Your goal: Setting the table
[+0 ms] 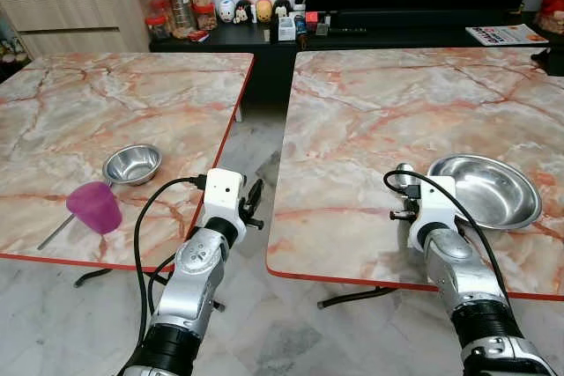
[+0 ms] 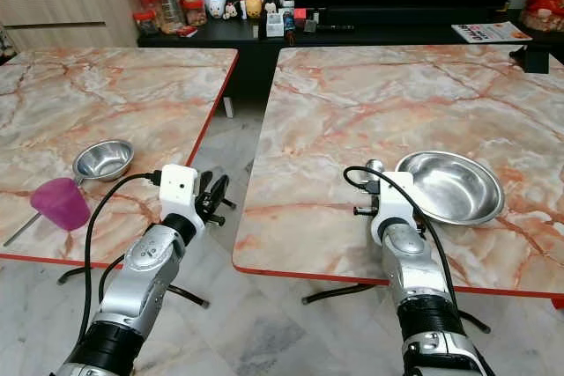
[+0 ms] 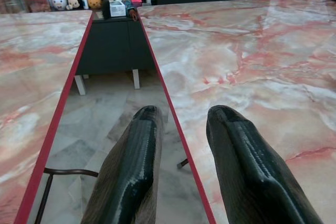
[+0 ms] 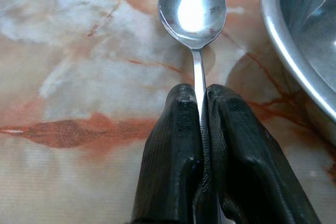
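Two marble tables stand side by side. On the right table (image 1: 397,94), a large steel bowl (image 1: 485,189) rests near the front edge. A steel spoon (image 4: 192,3) lies just left of the bowl, its head pointing away from me. My right gripper (image 4: 198,90) is shut on the spoon's handle, low over the tabletop. The left table (image 1: 79,112) carries a small steel bowl (image 1: 132,164), a purple cup (image 1: 94,206) and a thin metal utensil handle (image 1: 53,233). My left gripper (image 3: 181,113) is open and holds nothing, over the gap between the tables.
Tiled floor (image 1: 256,143) shows in the narrow gap between the tables' red edges. Behind them stand a low black cabinet (image 1: 264,37) with jars and figurines, a wooden sideboard (image 1: 79,6) and a dark TV. A magazine (image 1: 505,34) lies at the far right.
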`<state>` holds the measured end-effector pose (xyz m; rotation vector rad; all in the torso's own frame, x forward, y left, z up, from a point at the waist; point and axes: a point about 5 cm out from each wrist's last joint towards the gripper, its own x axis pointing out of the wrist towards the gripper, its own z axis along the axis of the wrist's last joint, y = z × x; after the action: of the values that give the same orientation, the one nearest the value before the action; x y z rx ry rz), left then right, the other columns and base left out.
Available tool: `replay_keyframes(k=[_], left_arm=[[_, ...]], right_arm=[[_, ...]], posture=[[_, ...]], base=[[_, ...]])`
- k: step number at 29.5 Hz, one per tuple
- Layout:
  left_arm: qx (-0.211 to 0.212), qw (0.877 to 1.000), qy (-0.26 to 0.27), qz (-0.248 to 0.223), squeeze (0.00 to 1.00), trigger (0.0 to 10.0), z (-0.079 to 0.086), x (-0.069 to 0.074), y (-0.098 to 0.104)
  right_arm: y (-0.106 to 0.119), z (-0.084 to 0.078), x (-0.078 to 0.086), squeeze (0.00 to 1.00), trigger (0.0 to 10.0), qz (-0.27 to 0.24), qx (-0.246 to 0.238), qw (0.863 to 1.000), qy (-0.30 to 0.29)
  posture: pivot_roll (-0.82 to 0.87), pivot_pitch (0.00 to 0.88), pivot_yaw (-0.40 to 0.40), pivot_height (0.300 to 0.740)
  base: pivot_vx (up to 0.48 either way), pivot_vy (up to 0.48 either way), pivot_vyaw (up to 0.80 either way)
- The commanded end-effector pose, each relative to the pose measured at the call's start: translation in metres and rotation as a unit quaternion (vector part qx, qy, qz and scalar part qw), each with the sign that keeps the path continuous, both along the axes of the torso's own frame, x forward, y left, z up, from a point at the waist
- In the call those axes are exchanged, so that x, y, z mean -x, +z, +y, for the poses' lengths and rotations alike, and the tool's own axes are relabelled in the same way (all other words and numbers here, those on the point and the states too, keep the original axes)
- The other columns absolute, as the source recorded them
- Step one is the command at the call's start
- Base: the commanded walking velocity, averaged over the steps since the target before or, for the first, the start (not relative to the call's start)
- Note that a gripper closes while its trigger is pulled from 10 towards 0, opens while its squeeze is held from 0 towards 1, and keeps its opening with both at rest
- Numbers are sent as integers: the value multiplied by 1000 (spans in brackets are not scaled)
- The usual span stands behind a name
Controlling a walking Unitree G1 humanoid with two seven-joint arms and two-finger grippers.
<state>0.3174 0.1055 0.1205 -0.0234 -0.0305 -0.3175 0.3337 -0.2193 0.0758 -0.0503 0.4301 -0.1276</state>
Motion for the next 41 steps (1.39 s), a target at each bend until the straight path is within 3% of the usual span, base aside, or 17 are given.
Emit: replay_keyframes(k=[1,41], left_arm=[[-2,1000,4,1,0,10000,2,-2,2],[-4,1000,8,1,0,10000,3,-2,2]], right_arm=[[5,3,-4,0,10000,-8,-4,1000,5],[-4,7,-3,4,10000,5,-11,1000,14]], posture=[[-57,0,45,740],[-56,0,44,740]], base=[[0,0,0],[0,0,0]])
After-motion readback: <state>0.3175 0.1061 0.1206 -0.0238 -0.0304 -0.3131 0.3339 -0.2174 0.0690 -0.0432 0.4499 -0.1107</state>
